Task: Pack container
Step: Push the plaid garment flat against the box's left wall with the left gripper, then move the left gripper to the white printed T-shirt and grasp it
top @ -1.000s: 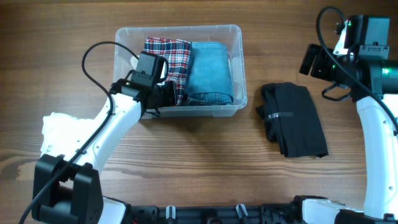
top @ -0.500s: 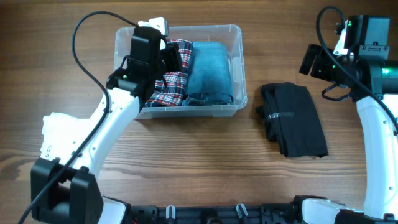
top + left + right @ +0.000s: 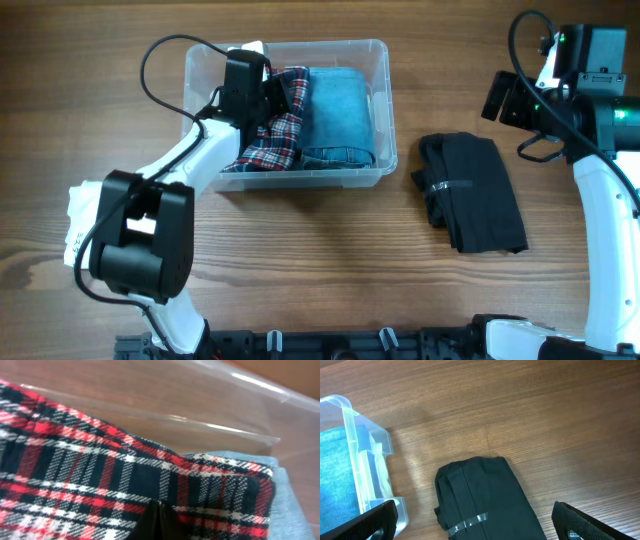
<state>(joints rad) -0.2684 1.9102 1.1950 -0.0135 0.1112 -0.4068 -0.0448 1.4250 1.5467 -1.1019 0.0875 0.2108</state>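
Clear rectangular plastic container [image 3: 388, 100] holds red-black plaid cloth [image 3: 270, 140] and blue denim [image 3: 338, 115]; left gripper [image 3: 156, 519] closed, tips on plaid cloth. Black folded garment [image 3: 475, 195] right of container; right gripper [image 3: 472, 510] wide, empty.

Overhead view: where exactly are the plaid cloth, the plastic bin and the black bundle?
plaid cloth [image 3: 275, 140], overhead view, middle of its visible checks.
plastic bin [image 3: 330, 44], overhead view, far rim.
black bundle [image 3: 480, 200], overhead view, its centre.

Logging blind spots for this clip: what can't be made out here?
- Left gripper: overhead, hidden under its own wrist; left wrist view shows only dark tips, cloth pinch unclear.
- Container base: overhead, covered by plaid cloth and jeans.
- Black garment: right wrist view, lower end cut by the bottom edge.
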